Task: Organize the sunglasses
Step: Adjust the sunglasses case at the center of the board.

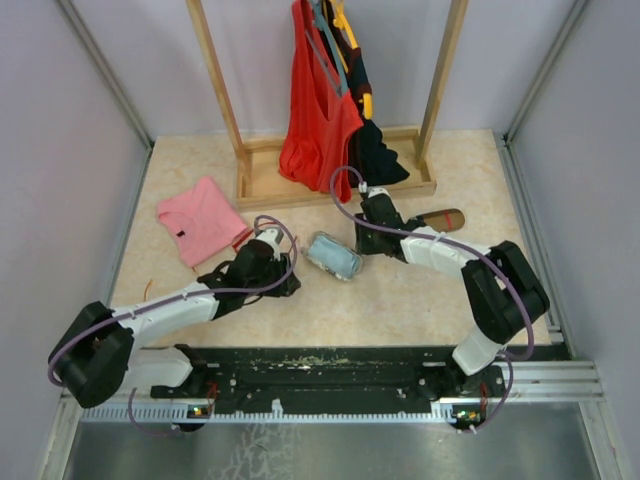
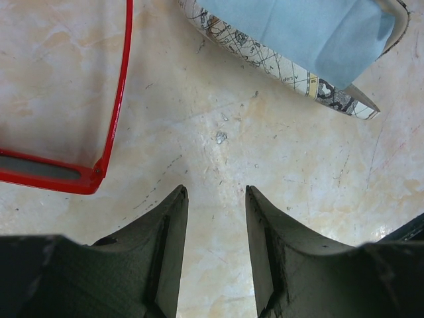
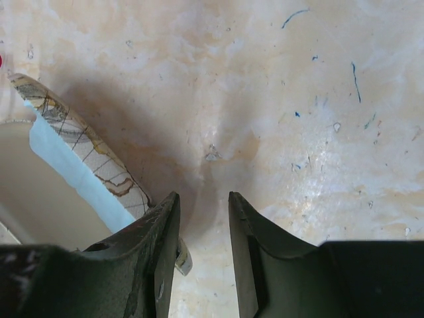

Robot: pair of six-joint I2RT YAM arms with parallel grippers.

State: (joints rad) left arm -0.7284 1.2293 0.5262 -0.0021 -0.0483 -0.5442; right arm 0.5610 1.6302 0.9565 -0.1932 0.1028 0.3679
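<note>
Two grippers hover low over the table (image 1: 400, 300), each with fingers partly spread and nothing held: the left gripper (image 2: 215, 192) and the right gripper (image 3: 202, 197). One pair of sunglasses (image 2: 118, 93) lies at the upper left of the left wrist view, off to the side of the jaws, so closing here would likely catch air or nudge the thin frame away. One open map-printed case (image 2: 265, 58) holds one blue cloth (image 2: 305, 30), which could bunch.

The left claw (image 2: 215, 192) hangs over the marbled surface (image 2: 218, 119), its fingers parted.
Red sunglasses (image 2: 116, 106) lie far left; far right, a map-printed case (image 2: 278, 63) holds a light blue cloth (image 2: 311, 33), both apart from the claw.
</note>
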